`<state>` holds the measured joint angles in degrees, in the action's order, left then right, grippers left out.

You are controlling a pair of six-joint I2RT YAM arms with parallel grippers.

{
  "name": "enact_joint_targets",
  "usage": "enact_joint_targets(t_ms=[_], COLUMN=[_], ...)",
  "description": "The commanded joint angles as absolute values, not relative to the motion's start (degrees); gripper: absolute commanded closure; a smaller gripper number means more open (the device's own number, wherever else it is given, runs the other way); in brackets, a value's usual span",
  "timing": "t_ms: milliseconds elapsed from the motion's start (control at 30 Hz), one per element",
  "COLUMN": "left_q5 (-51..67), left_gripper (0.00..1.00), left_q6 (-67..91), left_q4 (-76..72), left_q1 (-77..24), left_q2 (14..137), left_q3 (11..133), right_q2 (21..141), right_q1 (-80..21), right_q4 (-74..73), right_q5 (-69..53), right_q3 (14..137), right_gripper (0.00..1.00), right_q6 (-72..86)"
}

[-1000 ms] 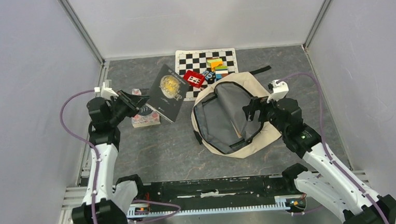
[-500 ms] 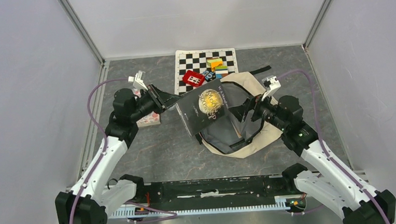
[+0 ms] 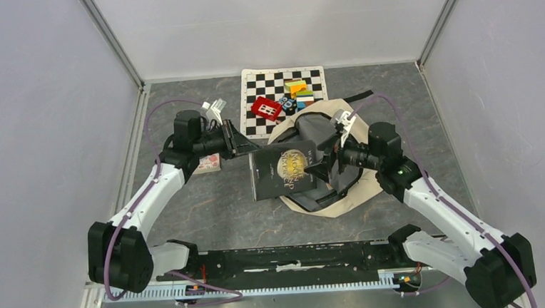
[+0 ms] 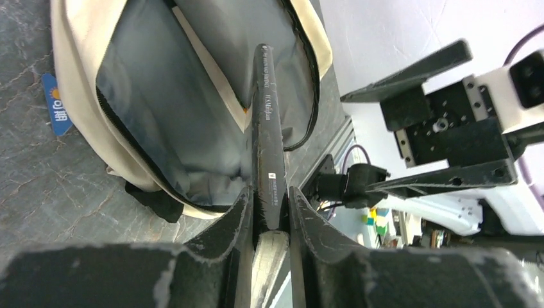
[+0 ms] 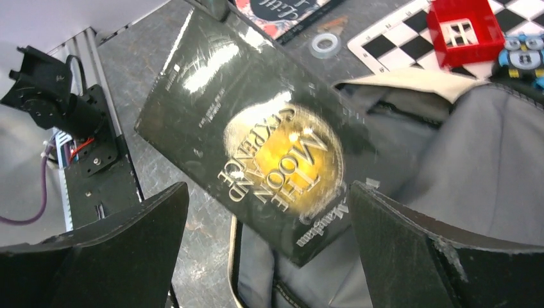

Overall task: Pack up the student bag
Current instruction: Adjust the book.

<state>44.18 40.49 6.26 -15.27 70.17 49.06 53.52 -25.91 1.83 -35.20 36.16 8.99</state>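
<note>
Since half a second ago, the dark paperback (image 3: 285,169) has been carried from above the left part of the student bag (image 3: 344,196) down towards its near-left rim, and the left arm has been stretched further right. The right gripper (image 3: 325,166) has been swung left, close to the cover. The paperback is clamped by its spine edge between the fingers of the left gripper (image 4: 269,199), with its far end over the grey lining. The right gripper's jaws are spread wide on either side of the cover, not touching it. The bag is laid flat right of the table's centre, just in front of the chequered mat (image 3: 258,90) at the far edge. Its main compartment is unzipped and gaping, with smooth grey lining framed by cream fabric and a black zip. The cover is glossy, with a gold disc and gold lettering. A red block (image 3: 267,108) and stacked coloured blocks (image 3: 298,92) are seen on the mat, and a pink-patterned book (image 3: 206,164) lies towards the left edge on the mottled grey tabletop.
</note>
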Motion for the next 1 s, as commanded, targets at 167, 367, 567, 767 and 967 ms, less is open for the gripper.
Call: enact_joint_targets(t_ms=[167,367,567,767,967], left_q5=[60.70,64.19,64.24,62.83,54.67], left_gripper=[0.98,0.98,0.98,0.98,0.36], left_q6=[30.30,24.13,20.61,19.25,19.29], left_q4=[7.78,11.71,14.10,14.41,14.25], left_q1=[-15.90,-17.02,-18.00,-18.63,-18.64], left_q2=[72.63,73.64,75.01,76.11,73.80], left_q3=[56.17,58.90,61.39,62.40,61.85], right_q2=[68.32,76.89,84.71,86.15,81.60], right_q1=[-27.40,-28.76,-32.12,-33.66,-33.57], right_q4=[-14.27,-20.34,-29.11,-30.59,-25.74], right_q5=[-44.58,-49.03,-53.34,-55.72,-51.94], right_q3=[53.48,60.99,65.77,65.68,63.62], right_gripper=[0.02,0.02,0.13,0.67,1.00], right_q6=[-9.50,-14.53,-20.64,-21.83,-16.45])
